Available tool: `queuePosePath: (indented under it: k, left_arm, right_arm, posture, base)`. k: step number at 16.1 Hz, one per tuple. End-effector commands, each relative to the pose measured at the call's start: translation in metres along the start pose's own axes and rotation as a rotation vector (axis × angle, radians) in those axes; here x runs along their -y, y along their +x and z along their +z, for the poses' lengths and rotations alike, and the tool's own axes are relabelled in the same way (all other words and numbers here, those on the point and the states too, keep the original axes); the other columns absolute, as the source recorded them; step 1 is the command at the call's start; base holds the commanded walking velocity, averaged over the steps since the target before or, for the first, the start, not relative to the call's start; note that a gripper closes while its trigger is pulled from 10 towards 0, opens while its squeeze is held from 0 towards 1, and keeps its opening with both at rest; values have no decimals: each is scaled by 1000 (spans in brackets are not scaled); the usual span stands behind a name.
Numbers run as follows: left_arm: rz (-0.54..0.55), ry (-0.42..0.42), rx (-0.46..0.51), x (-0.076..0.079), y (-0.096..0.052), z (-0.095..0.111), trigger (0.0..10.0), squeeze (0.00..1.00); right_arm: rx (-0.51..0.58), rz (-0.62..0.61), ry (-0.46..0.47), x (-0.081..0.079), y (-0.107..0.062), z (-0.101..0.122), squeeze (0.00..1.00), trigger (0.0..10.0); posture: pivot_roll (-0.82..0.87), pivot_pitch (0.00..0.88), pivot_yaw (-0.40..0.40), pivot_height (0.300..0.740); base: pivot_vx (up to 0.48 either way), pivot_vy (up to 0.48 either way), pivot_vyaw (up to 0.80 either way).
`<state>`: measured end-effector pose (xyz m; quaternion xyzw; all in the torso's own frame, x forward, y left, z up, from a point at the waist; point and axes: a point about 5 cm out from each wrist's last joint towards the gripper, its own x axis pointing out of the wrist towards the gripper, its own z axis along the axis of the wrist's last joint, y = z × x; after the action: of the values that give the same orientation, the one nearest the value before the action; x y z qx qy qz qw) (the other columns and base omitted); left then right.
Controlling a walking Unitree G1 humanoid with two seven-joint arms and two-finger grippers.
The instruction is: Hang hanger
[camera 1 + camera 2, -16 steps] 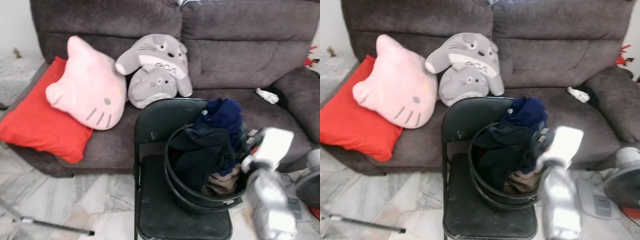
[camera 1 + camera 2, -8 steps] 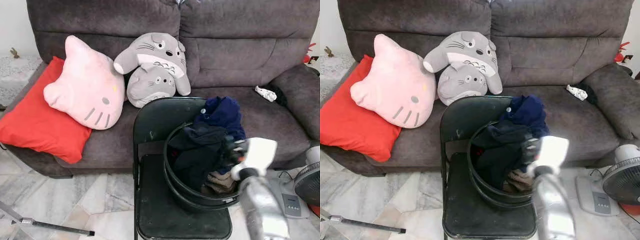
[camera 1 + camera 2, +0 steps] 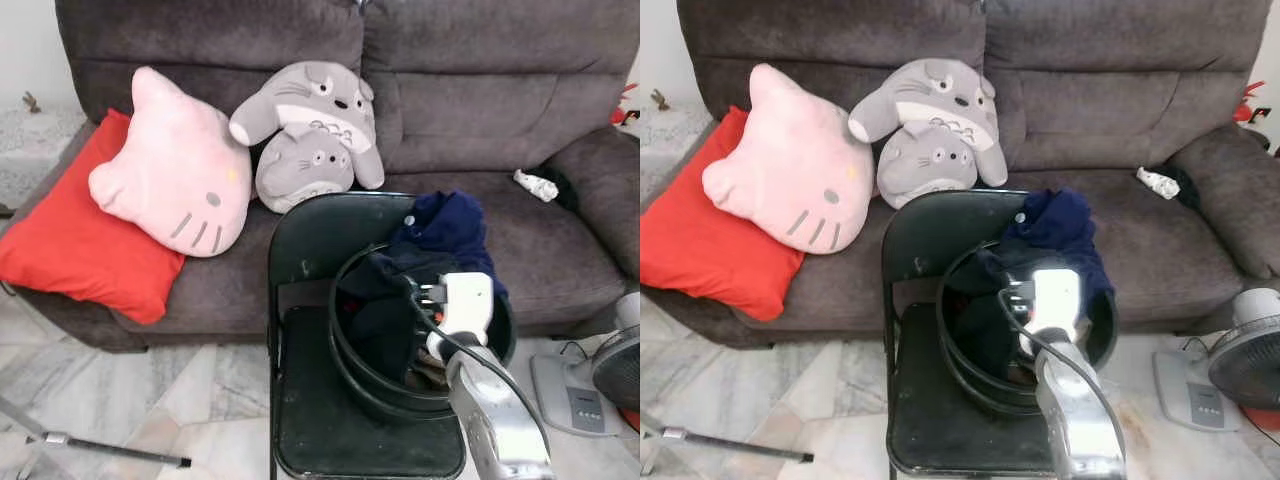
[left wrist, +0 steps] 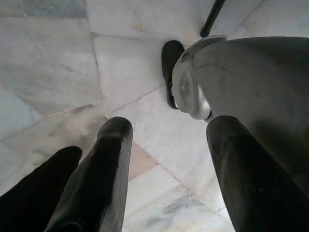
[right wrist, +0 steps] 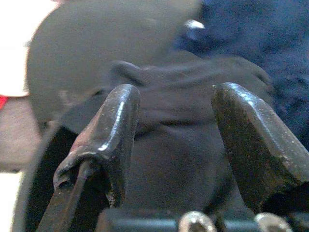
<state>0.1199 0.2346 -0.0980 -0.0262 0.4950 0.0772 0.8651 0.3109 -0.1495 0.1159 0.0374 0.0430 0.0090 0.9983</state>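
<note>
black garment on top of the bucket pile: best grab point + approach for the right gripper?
Grip the raised fold of the black garment where it humps above the bucket rim. Come from above and the front, as the right gripper already points, fingers open astride that ridge. The bunched fold gives loose cloth to pinch; the navy garment sits behind, so stay forward.

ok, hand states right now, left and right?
Left hand: open, empty, over the marble floor.
Right hand: open, holding nothing, poised over the dark clothes in the bucket.

Right hand (image 5: pixel 174 125), formerly beside the bucket (image 3: pixel 345 350), now over its clothes (image 3: pixel 440 235).
</note>
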Motion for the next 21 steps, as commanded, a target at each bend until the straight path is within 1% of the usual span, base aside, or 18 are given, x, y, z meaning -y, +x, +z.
queuePosePath:
  k: [1, 2, 3, 5, 6, 8, 11, 13, 14, 15, 19, 21]
  left_arm:
    - [7, 1, -33, -4, -3, -9, 10000, 0]
    - [4, 9, -36, -4, -2, -9, 10000, 0]
    - [3, 11, -36, -4, -2, -9, 10000, 0]
    - [2, 14, -34, -4, -2, -8, 10000, 0]
    - [1, 17, -32, -4, -2, -7, 10000, 0]
    - [1, 17, -29, -4, -2, -6, 10000, 0]
    - [-7, 33, -31, -4, -2, -7, 10000, 0]
    - [-13, 39, -32, -3, -2, -7, 10000, 0]
    - [-14, 39, -32, -3, -2, -7, 10000, 0]
    - [-15, 41, -32, -3, -2, -7, 10000, 0]
    - [-17, 51, -37, -3, -2, -7, 10000, 0]
    - [-19, 53, -36, -2, -2, -7, 10000, 0]
  right_arm:
    - [-17, -68, 17, 9, -6, -2, 0, 10000]
    - [-69, -36, 51, 4, -13, -10, 0, 10000]
    - [-90, -14, 70, 1, -15, -13, 0, 10000]
    - [-125, 28, 74, -1, -16, -17, 0, 10000]
    - [-154, 36, 69, -2, -13, -21, 0, 10000]
    - [-171, 35, 73, -2, -9, -22, 0, 10000]
    - [-200, 23, 92, 1, 1, -26, 0, 10000]
    - [-223, 39, 118, -1, 4, -29, 0, 10000]
    - [-216, 28, 116, -1, 5, -28, 0, 2235]
    - [-209, 22, 129, -1, 5, -27, 0, 0]
    - [-125, -37, 127, 10, 11, -12, 0, 0]
    - [-122, -36, 126, 11, 12, -11, 0, 0]
  posture:
    - [-99, 217, -33, 740]
    - [-104, 220, -30, 740]
    - [-104, 220, -29, 740]
    - [-103, 219, -29, 740]
    - [-102, 218, -29, 740]
    - [-97, 218, -28, 740]
    - [-93, 220, -26, 740]
    - [-87, 220, -27, 740]
    - [-85, 221, -26, 740]
    - [-85, 221, -26, 740]
    - [-91, 218, -24, 740]
    - [-89, 217, -25, 740]
  base:
    - [0, 0, 0]
    - [0, 0, 0]
    - [0, 0, 0]
    - [0, 0, 0]
    - [0, 0, 0]
    - [0, 0, 0]
    - [0, 0, 0]
    - [0, 0, 0]
    - [0, 0, 0]
    - [0, 0, 0]
    - [0, 0, 0]
    - [0, 0, 0]
